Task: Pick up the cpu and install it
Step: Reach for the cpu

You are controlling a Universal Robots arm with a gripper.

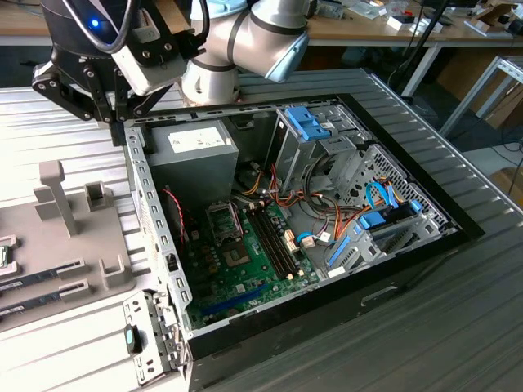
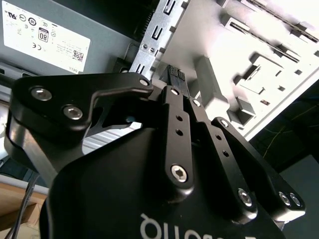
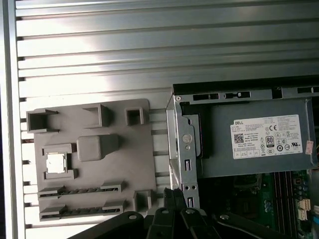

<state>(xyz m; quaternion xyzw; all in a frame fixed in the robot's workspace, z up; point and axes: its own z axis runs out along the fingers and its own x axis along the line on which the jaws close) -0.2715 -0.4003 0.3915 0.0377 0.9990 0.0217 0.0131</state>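
Resting square silver cpu (image 3: 56, 163), grey moulded tray (image 3: 124, 164)

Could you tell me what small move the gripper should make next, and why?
Probably slide the gripper across toward the cpu. In the first wrist view the cpu lies in a pocket of the tray, while the shut, empty gripper hangs over the case wall, well apart from it.
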